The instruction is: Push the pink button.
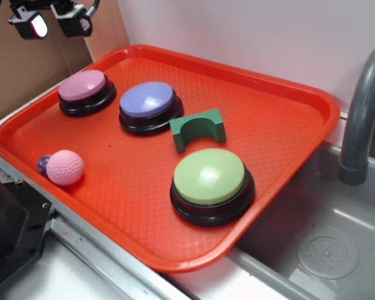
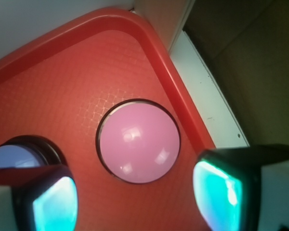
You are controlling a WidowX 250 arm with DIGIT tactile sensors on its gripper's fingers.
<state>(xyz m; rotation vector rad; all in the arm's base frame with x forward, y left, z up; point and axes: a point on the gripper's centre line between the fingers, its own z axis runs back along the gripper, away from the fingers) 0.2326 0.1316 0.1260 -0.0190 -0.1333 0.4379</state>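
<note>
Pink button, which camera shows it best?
The wrist view: the pink button fills the middle, seen from straight above, unobstructed. The exterior view shows it small, obliquely, at the tray's far corner.

You are looking at a mock kitchen set up as a robot test bench, not a lived-in home. At the right of the exterior view a grey plastic faucet [image 1: 364, 119] curves over a toy-like grey sink basin [image 1: 325, 250] with a moulded drain (no water shows). A red cafeteria tray [image 1: 287, 119] lies across the counter edge beside it. In the upper left a sheet of plain brown cardboard [image 1: 6, 69] serves as a backdrop, next to a bare pale wall [image 1: 250, 31]. The wrist view shows the same cardboard at its upper right, beyond a white ledge [image 2: 207, 91].
</note>
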